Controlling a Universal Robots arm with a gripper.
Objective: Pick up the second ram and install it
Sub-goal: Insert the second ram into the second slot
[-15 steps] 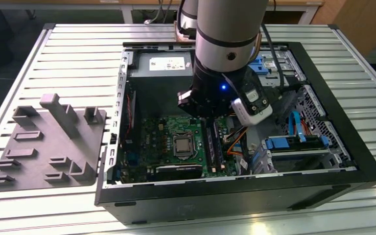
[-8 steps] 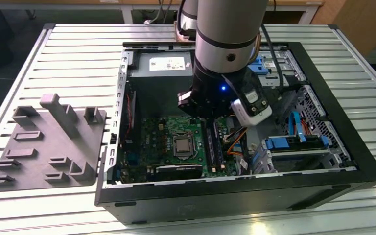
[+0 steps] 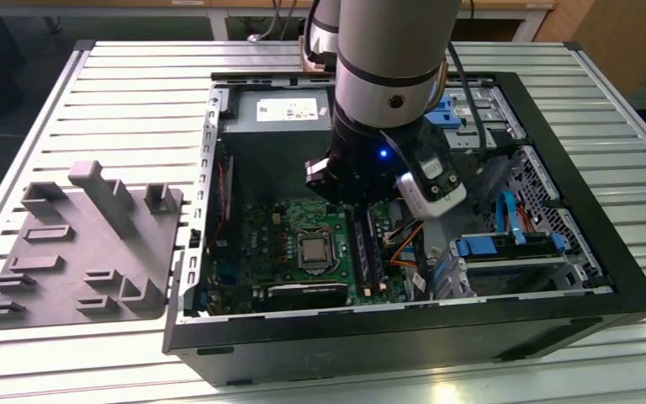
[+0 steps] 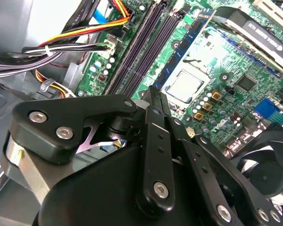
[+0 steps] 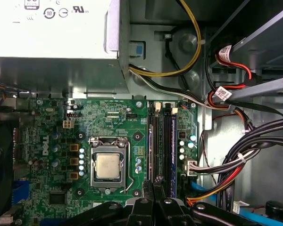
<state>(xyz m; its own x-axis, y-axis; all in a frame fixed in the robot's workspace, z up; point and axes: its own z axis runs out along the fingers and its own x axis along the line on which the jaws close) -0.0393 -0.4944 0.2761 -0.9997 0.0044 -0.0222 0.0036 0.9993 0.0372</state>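
**Gripper (image 4: 153, 92) low over ram (image 4: 185, 52) in open case (image 3: 413, 335)**

In both wrist views the gripper (image 5: 158, 181) hangs just above the motherboard (image 5: 108, 113). Its tip is beside one end of the blue ram (image 5: 150, 141), which stands on edge along the slots next to the CPU (image 5: 108, 165). The gripper is closed.

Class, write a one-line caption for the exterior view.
Gripper poised over the memory slots inside the open computer case; grey holder tray at the exterior view's left.
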